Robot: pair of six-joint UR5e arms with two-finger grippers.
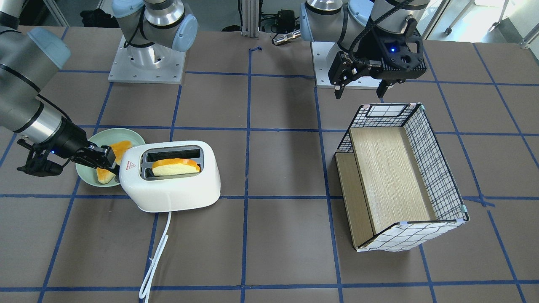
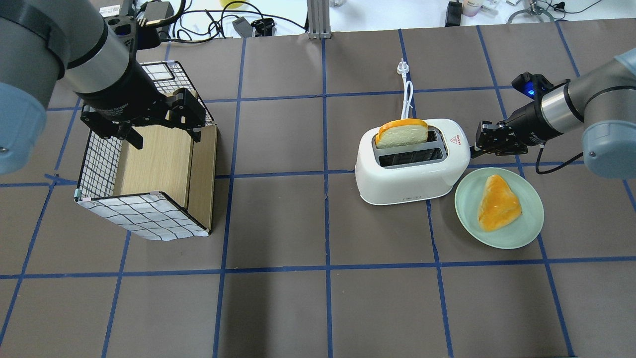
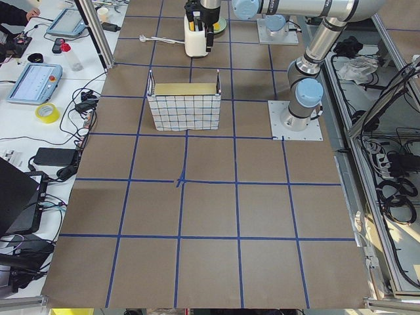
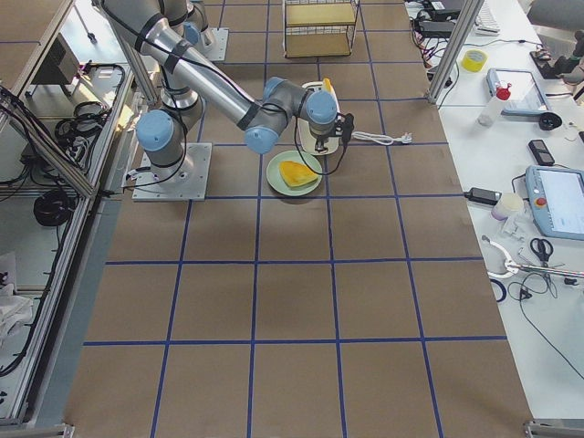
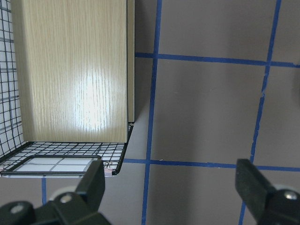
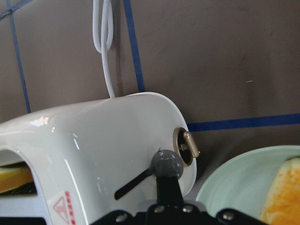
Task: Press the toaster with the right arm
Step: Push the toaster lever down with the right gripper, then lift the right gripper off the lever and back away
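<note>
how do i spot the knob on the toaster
Find the white rounded plastic toaster beside the pale green plate. On the end by the red triangle sticker, a grey round knob sits on a dark slot; the dial beside it is brass-coloured.

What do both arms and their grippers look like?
The left arm and right arm are silver-grey with light-blue joint caps. The left gripper and right gripper are black, blue-lit. Only the left arm carries a ribbed black hose.

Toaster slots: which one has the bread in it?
The slot on the cord side, away from the robot, holds the bread; the other slot is empty.
</note>
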